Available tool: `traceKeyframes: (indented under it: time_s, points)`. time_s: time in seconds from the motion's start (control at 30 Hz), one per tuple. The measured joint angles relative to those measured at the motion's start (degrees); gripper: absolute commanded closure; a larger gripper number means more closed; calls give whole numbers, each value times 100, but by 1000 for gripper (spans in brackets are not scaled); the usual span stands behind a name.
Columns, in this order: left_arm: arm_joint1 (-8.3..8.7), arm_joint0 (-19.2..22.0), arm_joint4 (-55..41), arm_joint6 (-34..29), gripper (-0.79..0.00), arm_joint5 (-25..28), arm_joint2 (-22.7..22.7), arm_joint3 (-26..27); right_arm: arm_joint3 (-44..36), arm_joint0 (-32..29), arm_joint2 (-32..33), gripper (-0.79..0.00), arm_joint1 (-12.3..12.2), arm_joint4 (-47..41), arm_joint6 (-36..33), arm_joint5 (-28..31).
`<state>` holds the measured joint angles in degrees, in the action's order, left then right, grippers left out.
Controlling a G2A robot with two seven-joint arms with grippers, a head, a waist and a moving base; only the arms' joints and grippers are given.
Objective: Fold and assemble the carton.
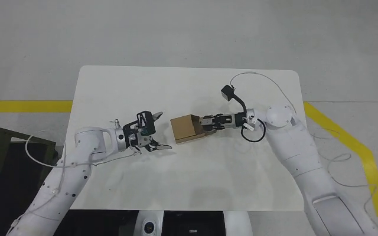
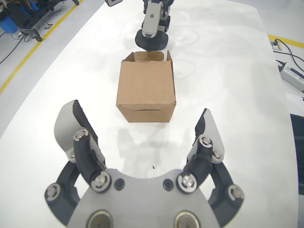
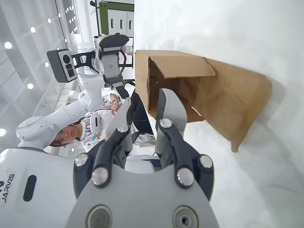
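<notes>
Two grippers flank the carton (image 1: 188, 128) at top-view centre, open end toward frame right: right gripper (image 1: 204, 122) nearer, jaws slightly apart just outside that end; left gripper (image 1: 162, 130) spread wide, just beside closed end.

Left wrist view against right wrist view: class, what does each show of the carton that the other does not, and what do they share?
Only the left wrist view: the carton's closed end with its slit, facing the left claw, open and apart from it. Only the right wrist view: the carton's hollow inside, one flap flat on the table, one finger of the slightly open right claw in front of the mouth. Both: the carton on its side, the right claw at its open end.
</notes>
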<state>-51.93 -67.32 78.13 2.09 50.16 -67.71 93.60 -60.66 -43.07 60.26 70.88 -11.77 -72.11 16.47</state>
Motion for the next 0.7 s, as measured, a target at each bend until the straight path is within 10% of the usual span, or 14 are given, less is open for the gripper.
traceKeyframes:
  time_s: [0.33,0.7]
  points:
    - [-76,121,604,599,-785,-246,326,-307,-1429,-715,558,0,-332,823,-105,-1028]
    - [-311,593,-777,-253,-785,-275,818,-866,-1914,-1205,510,0,-438,1031,-34,-1611]
